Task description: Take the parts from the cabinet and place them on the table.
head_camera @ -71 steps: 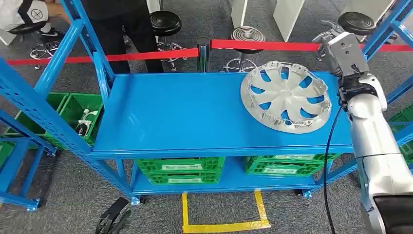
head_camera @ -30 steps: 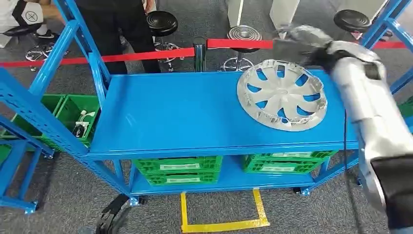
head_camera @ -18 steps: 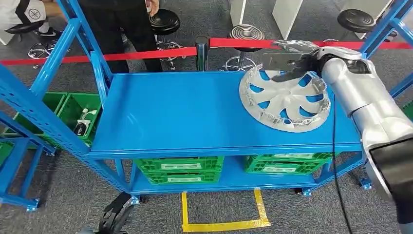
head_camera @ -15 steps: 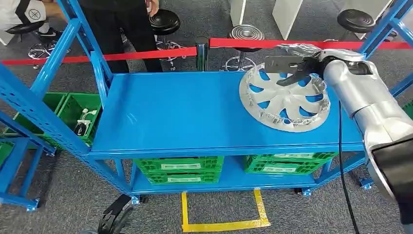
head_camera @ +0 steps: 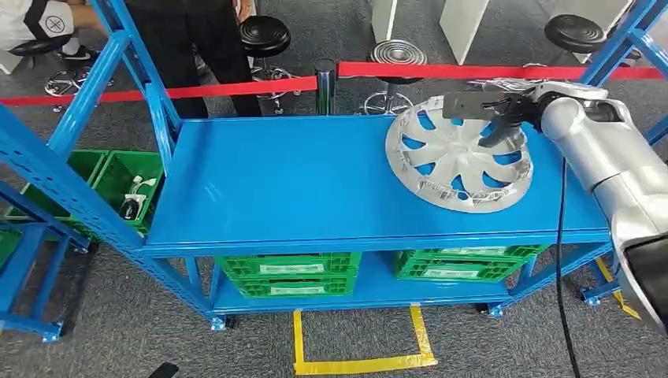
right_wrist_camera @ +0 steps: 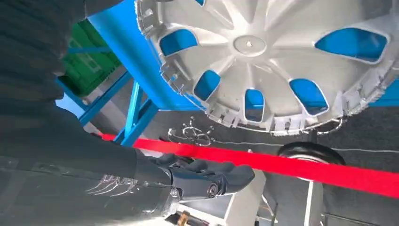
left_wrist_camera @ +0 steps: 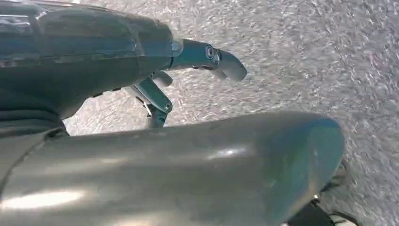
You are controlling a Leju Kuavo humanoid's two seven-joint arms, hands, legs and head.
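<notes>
Head view: my right hand [head_camera: 498,110] hovers, fingers apart, over the hubcap [head_camera: 457,153] on the blue shelf [head_camera: 299,181].
Looks light, stiff, brittle-clipped plastic; I'd grip its rim or a spoke opening.

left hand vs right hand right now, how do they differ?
Place: the right hand is raised over the far rim of the silver wheel cover on the blue shelf; the left hand hangs over grey carpet, near no part.
Pose: the right hand reaches out across the wheel cover; the left hand's fingers point loosely at the floor.
Shared: both hold nothing.
</notes>
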